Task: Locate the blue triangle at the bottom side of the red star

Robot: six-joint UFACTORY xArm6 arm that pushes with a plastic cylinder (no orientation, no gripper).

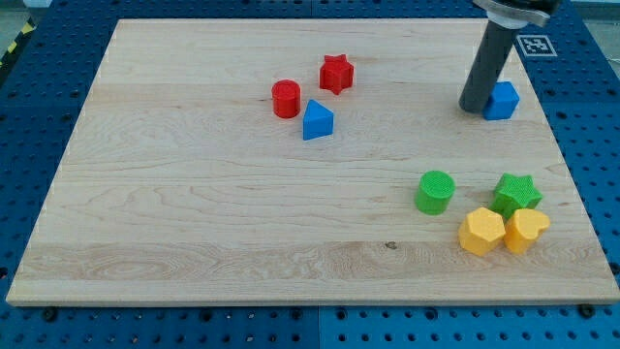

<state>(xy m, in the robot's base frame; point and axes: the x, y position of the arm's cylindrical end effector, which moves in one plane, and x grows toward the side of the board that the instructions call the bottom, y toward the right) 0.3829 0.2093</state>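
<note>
You see my tip (475, 107) touching a blue cube-like block (502, 100); it has no fingers. The blue triangle block (317, 121) sits just below-left of the red star block (336, 74).

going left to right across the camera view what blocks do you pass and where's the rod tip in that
red cylinder → blue triangle → red star → green cylinder → my tip → blue block, touching the tip's right. The green star and two yellow blocks overlap: order unclear.
</note>
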